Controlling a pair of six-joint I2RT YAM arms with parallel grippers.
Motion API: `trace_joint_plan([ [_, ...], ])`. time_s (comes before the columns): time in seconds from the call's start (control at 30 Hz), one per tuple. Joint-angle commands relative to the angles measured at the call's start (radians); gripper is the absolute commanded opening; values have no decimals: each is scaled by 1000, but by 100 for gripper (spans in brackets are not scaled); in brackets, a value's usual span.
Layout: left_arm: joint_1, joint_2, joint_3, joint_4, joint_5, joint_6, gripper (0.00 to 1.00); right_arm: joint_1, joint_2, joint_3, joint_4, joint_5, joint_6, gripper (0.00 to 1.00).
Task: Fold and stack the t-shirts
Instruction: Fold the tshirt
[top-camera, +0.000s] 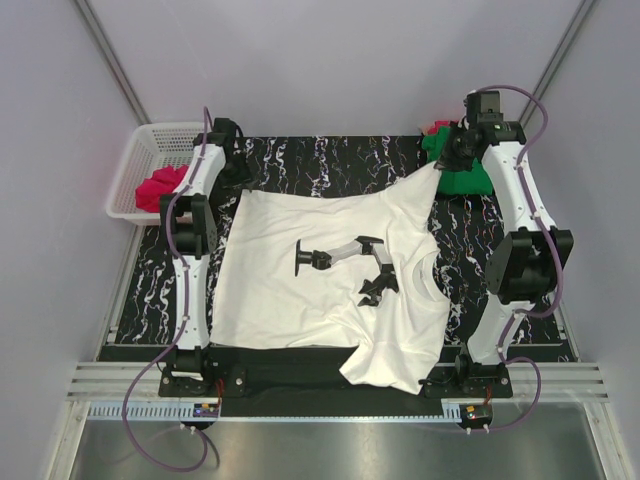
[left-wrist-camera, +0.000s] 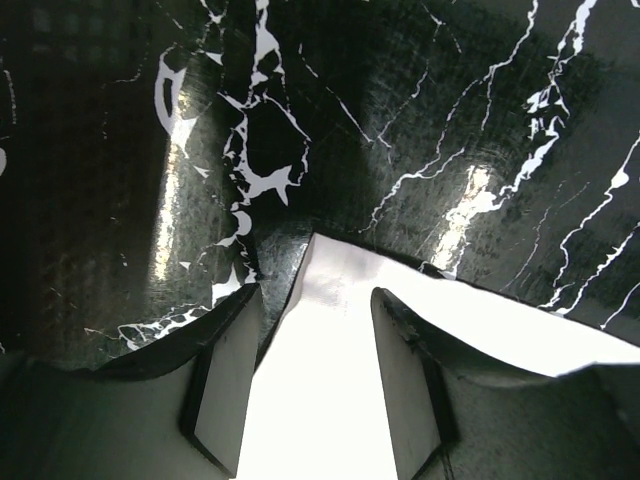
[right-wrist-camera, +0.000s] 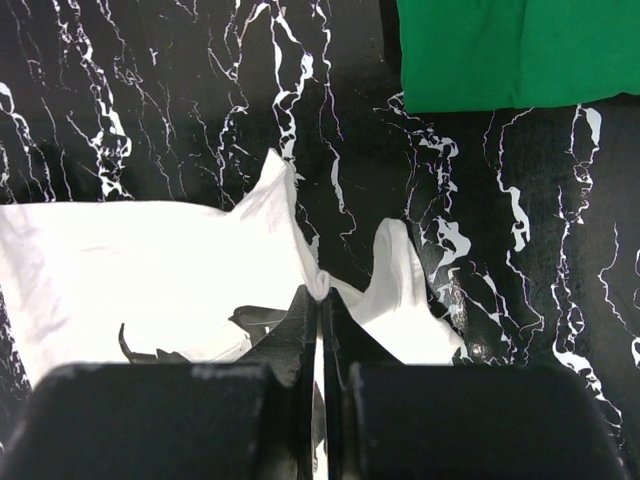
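Observation:
A white t-shirt (top-camera: 280, 280) with a black print lies spread on the black marbled table (top-camera: 330, 155). It also shows in the left wrist view (left-wrist-camera: 330, 390) and the right wrist view (right-wrist-camera: 130, 260). My right gripper (top-camera: 441, 165) (right-wrist-camera: 320, 295) is shut on the shirt's far right corner and lifts it high. My left gripper (top-camera: 232, 168) (left-wrist-camera: 318, 295) is open at the far left corner, its fingers either side of the white cloth. A folded green t-shirt (top-camera: 468, 178) (right-wrist-camera: 510, 50) lies at the back right. A pinkish-red t-shirt (top-camera: 160, 187) lies crumpled in a basket.
A white plastic basket (top-camera: 135, 160) stands at the back left, off the table's edge. A small bit of red (top-camera: 437, 127) shows behind the green shirt. The near sleeve of the white shirt hangs over the table's front edge (top-camera: 385, 375).

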Motion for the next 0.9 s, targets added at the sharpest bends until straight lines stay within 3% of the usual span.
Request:
trace_joint_plan([
  [0.0,-16,9,-3,23,21,-4,52,5,-77,-8,40,-22,-10,0],
  [0.4,-42,35,-9,4,-5,-11,47,5,-105,-26,48,-42,-15,0],
  [0.5,-44,41,-10,3,-8,-13,34,5,-103,-26,51,-50,-14,0],
  [0.57,-44,44,-7,-8,-40,-13,12,5,-102,-25,52,-54,-14,0],
  [0.6,-44,44,-7,-11,-42,-13,8,4,-100,-23,52,-54,-14,0],
  [0.87,-44,-23,-29,-9,-39,9,0,5,-90,-46,67,-84,0,0],
])
